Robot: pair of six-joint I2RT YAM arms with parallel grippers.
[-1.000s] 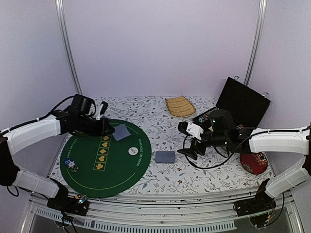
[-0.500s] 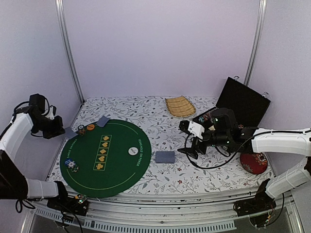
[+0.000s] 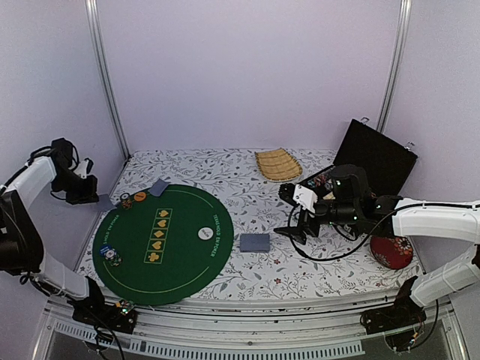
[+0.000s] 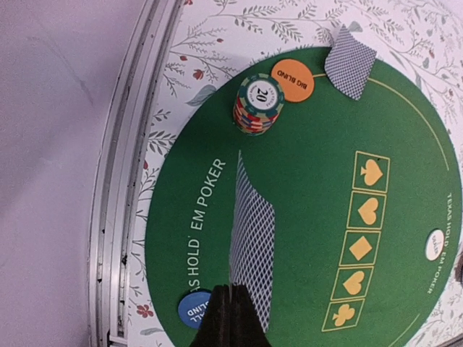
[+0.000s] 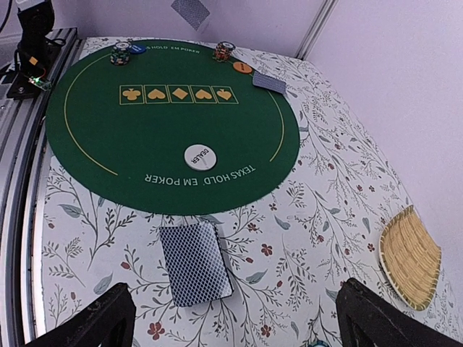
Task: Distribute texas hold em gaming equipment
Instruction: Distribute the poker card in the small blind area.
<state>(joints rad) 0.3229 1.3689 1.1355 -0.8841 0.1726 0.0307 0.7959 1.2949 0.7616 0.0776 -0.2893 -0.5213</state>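
Grey-blue-backed playing card (image 4: 252, 246): thin, light, slick, flexes easily. Left claw (image 4: 233, 322) pinched shut on its near edge, card held in air. Right claw (image 5: 233, 289) spread wide. Grey-blue card deck (image 5: 195, 264) lies flat on floral tabletop (image 5: 325, 217) just below it; likely a slippery stack, so grip by long edges. Open black case (image 3: 379, 161) behind right claw: contents partly hidden. Ribbed tan woven tray (image 5: 410, 256) ahead of it: nothing seen inside.

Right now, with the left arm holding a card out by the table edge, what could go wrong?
1. The left gripper pinches the card by one end only; it may slip and, this near the edge of the table, fall off.
2. Lowering it could knock the chip stack beside the big blind button.
3. The right gripper, open near the deck, may splay it when it grabs.
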